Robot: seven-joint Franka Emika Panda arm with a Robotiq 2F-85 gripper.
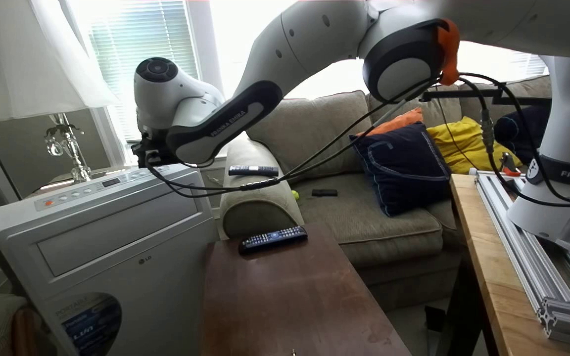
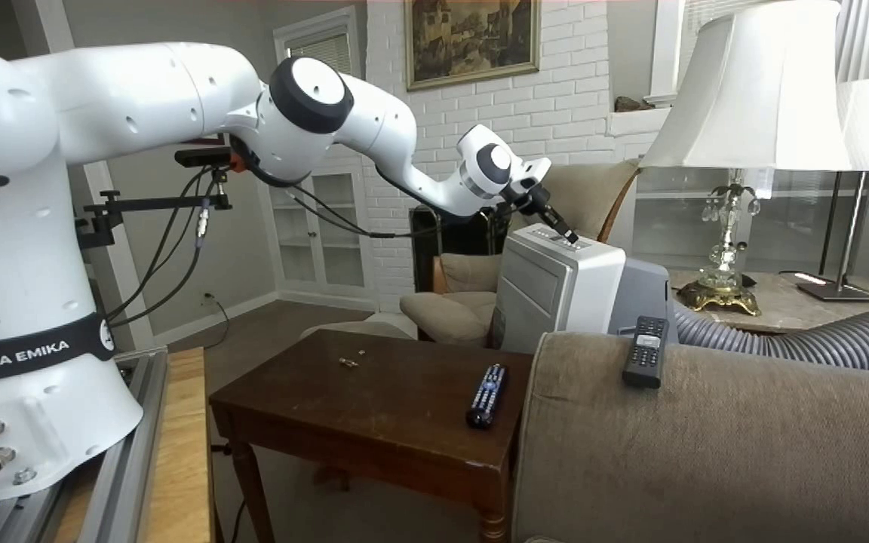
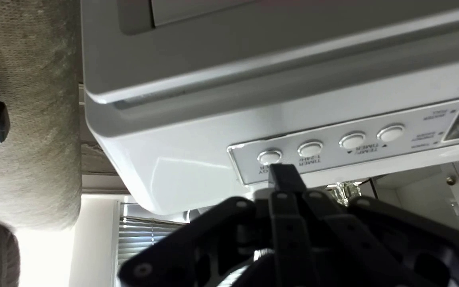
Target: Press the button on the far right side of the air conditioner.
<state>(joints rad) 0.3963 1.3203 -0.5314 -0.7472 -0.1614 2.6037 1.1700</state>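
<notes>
The white air conditioner (image 1: 117, 247) shows in both exterior views, with a row of round buttons along its top panel (image 2: 555, 237). In the wrist view, seen upside down, the button at the panel's far right end (image 3: 269, 158) is the leftmost of the row. My gripper (image 3: 287, 177) is shut with nothing between its fingers. Its dark tip stands right by that button's edge and covers part of the label below it. Whether tip and button touch, I cannot tell. In an exterior view the gripper (image 2: 572, 237) slants down onto the panel's near end.
A brown table (image 2: 374, 392) with a remote (image 2: 487, 396) stands before the unit. The sofa arm (image 2: 706, 437), bearing another remote (image 2: 646, 351), is close beside it. A lamp (image 2: 725, 249) and a grey hose (image 2: 774, 343) are behind. Cables (image 1: 265, 184) hang along my arm.
</notes>
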